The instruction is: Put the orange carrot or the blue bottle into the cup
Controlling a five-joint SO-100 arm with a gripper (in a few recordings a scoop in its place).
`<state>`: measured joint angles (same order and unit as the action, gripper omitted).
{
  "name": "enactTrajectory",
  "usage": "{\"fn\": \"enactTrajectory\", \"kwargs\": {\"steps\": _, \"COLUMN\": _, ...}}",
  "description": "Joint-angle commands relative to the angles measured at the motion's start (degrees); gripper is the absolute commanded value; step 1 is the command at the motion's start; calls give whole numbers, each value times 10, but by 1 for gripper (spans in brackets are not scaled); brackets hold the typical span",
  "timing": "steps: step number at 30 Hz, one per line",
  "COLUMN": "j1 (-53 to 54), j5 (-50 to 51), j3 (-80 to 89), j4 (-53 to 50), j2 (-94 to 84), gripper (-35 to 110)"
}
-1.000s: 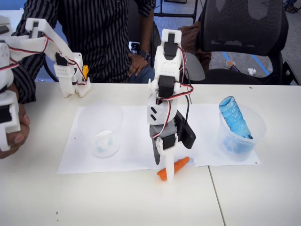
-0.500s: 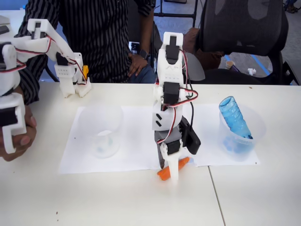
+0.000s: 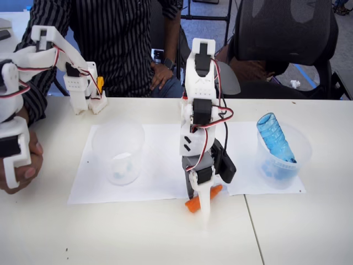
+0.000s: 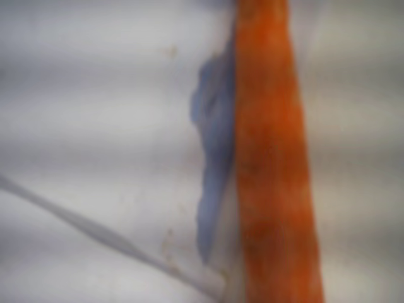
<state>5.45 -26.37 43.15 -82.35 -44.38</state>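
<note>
1. Fixed view: we see the white pincer (image 3: 199,200) pointing down at the small bright orange toy carrot (image 3: 193,205), which lies on the white surface (image 3: 138,237) by the paper's edge; whether it's clamped, we cannot tell.
2. The clear frosted plastic cup (image 3: 118,152) stands left, well apart. The translucent light-blue ribbed bottle (image 3: 274,137) leans in another clear cup (image 3: 282,157) on the right.
3. Wrist view: the carrot (image 4: 274,158) is blurred and close up.

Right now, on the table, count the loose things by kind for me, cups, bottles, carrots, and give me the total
Clear cups: 2, the cup standing empty on the paper and another cup holding the bottle
Blue bottles: 1, the blue bottle leaning in that cup
Orange carrots: 1, the orange carrot lying under the gripper
Total: 4
</note>
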Motion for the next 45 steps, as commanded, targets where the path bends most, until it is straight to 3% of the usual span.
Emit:
{"fn": "enactTrajectory", "kwargs": {"steps": 1, "j1": 10, "j5": -4, "j3": -46, "j4": -3, "j2": -33, "gripper": 39}}
{"fn": "enactTrajectory", "kwargs": {"steps": 19, "j1": 11, "j5": -1, "j3": -47, "j4": -2, "j2": -35, "gripper": 38}}
{"fn": "enactTrajectory", "kwargs": {"steps": 33, "j1": 11, "j5": 0, "j3": -47, "j4": -2, "j2": -35, "gripper": 9}}
{"fn": "enactTrajectory", "kwargs": {"steps": 45, "j1": 11, "j5": 1, "j3": -47, "j4": -3, "j2": -36, "gripper": 6}}
